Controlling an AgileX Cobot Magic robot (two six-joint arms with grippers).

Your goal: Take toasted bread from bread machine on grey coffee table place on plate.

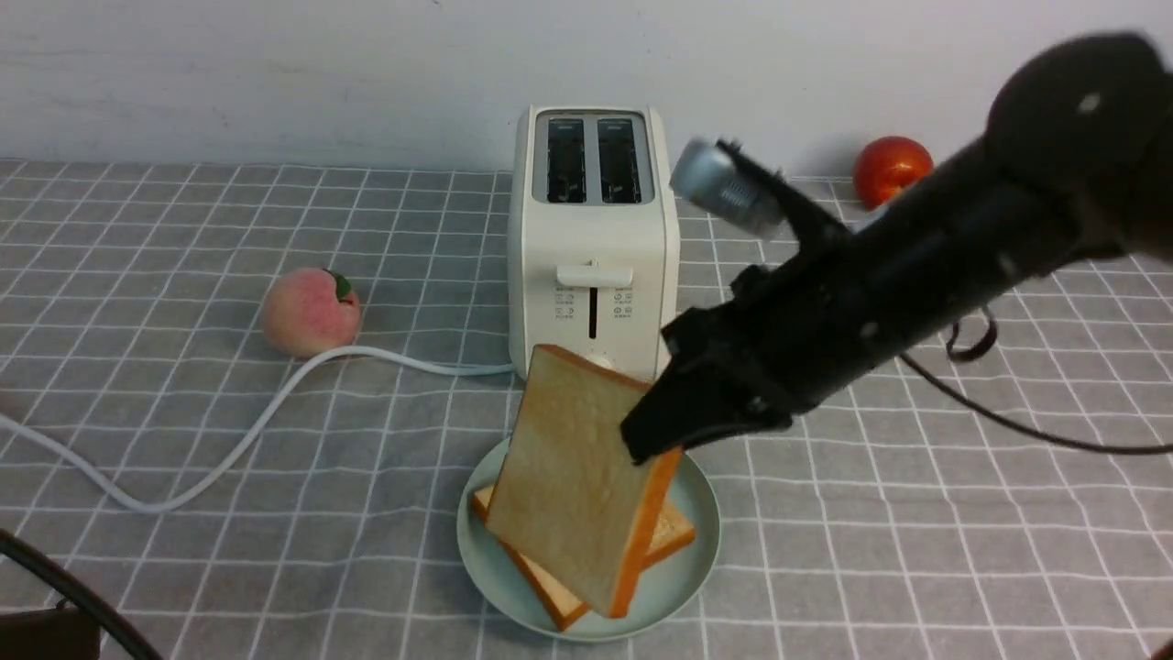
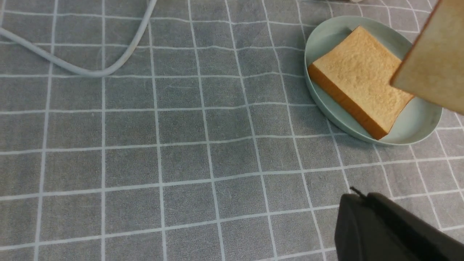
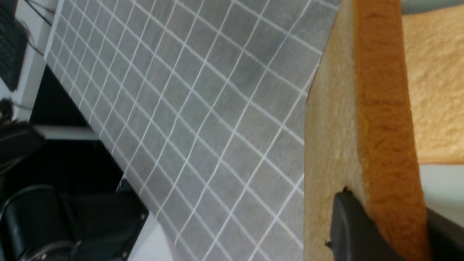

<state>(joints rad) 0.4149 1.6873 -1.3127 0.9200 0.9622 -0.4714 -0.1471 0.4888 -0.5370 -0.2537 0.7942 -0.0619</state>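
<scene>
the grey coffee table (image 1: 183, 513) lies under everything. the bread machine (image 1: 594, 266) stands just behind the plate (image 1: 685, 582). a flat toasted bread slice (image 2: 359, 78) rests on the plate. a held toasted bread slice (image 1: 573, 477) hangs tilted above the plate, pinched at its upper edge by the right gripper (image 1: 652, 442). the left gripper (image 2: 359, 214) is clenched on nothing, apart from the plate. a peach (image 1: 310, 312) sits behind and left of the plate.

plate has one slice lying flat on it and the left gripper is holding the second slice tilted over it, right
No: it is the right gripper, not the left, that holds the second slice tilted over the plate, as the front view shows. The other slice does lie flat on the plate.
</scene>
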